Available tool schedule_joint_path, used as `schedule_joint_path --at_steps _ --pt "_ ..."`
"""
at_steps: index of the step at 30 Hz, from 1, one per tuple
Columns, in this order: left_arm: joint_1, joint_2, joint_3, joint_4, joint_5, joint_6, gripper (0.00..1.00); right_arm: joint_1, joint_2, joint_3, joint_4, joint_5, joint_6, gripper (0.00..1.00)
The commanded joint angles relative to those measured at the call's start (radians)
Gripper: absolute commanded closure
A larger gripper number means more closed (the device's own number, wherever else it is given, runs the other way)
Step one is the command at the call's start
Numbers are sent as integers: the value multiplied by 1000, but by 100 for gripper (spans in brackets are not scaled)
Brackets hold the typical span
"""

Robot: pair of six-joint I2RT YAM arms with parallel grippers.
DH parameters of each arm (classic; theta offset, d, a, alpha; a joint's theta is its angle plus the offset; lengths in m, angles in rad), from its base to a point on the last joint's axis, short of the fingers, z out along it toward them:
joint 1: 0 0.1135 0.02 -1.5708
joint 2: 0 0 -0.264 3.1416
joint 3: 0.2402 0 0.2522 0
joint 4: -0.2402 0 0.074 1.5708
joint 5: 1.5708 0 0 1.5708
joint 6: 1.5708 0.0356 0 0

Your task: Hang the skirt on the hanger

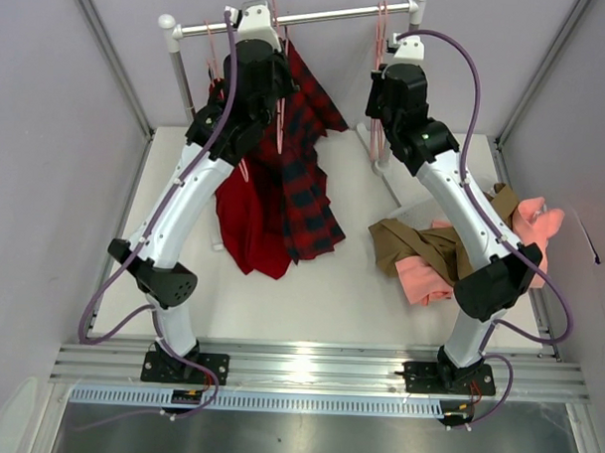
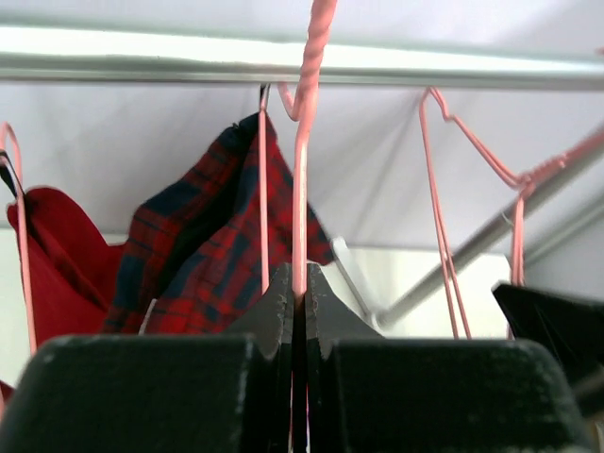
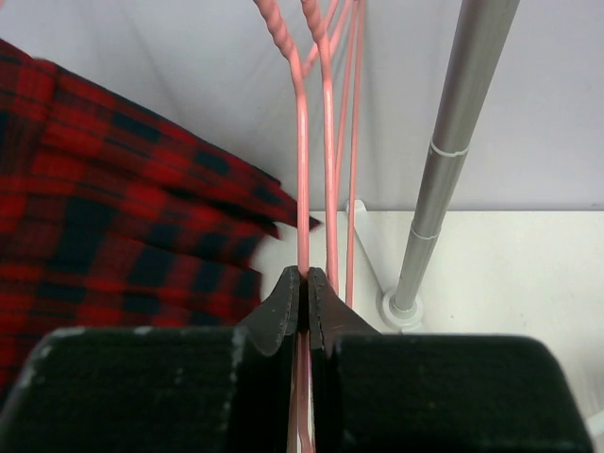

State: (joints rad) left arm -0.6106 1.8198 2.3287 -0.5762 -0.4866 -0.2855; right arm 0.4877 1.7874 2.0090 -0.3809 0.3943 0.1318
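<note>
The red and navy plaid skirt point(image 1: 307, 157) hangs below the rail point(image 1: 320, 16), its hem trailing on the table. In the left wrist view the skirt point(image 2: 193, 255) rises to a thin wire just left of the hanger point(image 2: 300, 179), whose twisted hook goes over the rail point(image 2: 142, 55). My left gripper point(image 2: 299, 283) is shut on that hanger's wire; from above, the left gripper point(image 1: 258, 24) sits at the rail. My right gripper point(image 3: 304, 278) is shut on another pink hanger point(image 3: 302, 170) at the rail's right end, seen from above as the right gripper point(image 1: 403, 49).
A plain red garment point(image 1: 245, 229) hangs and pools left of the skirt. Tan and pink clothes point(image 1: 451, 254) lie heaped at the table's right. More pink hangers point(image 2: 439, 217) hang on the rail. The rack's upright post point(image 3: 453, 160) stands close right of my right gripper.
</note>
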Motion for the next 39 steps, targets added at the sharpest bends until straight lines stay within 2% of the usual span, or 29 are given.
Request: schedule_joint_path --at_steps 1,5,10,18,25,26,27,30,34,36,37,38,39 --pt "6 19 67 214 -82 58 100 -1 -46 -12 -18 -8 11 100" --pt "8 71 74 246 -133 49 100 3 -57 -27 -18 -12 11 100" --pt "28 118 58 205 -188 37 100 15 -86 -69 -9 -17 15 100" --pt "83 89 -45 185 -193 2 100 40 -97 -72 -19 -37 9 100" --pt "107 7 -201 197 -221 -56 100 63 -97 -73 -15 -63 -18 99" --pt "110 -11 -263 208 -216 -58 100 66 -97 -72 -18 -69 -21 95" --pt "114 -26 -285 229 -205 -58 100 68 -97 -70 -21 -72 -21 78" --pt "115 -82 -367 262 -169 -49 99 69 -102 -55 -44 -107 -14 54" --pt "114 -119 -381 269 -129 -15 96 71 -126 -14 -68 -152 0 42" --pt "114 -128 -358 248 -110 2 91 71 -134 10 -95 -179 0 34" --pt "114 -131 -350 240 -83 5 86 71 -137 37 -107 -189 -3 31" --pt "114 -145 -342 233 -72 8 75 71 -144 54 -128 -195 -3 29" --pt "114 -155 -338 230 -60 14 68 69 -148 66 -141 -201 -8 25"
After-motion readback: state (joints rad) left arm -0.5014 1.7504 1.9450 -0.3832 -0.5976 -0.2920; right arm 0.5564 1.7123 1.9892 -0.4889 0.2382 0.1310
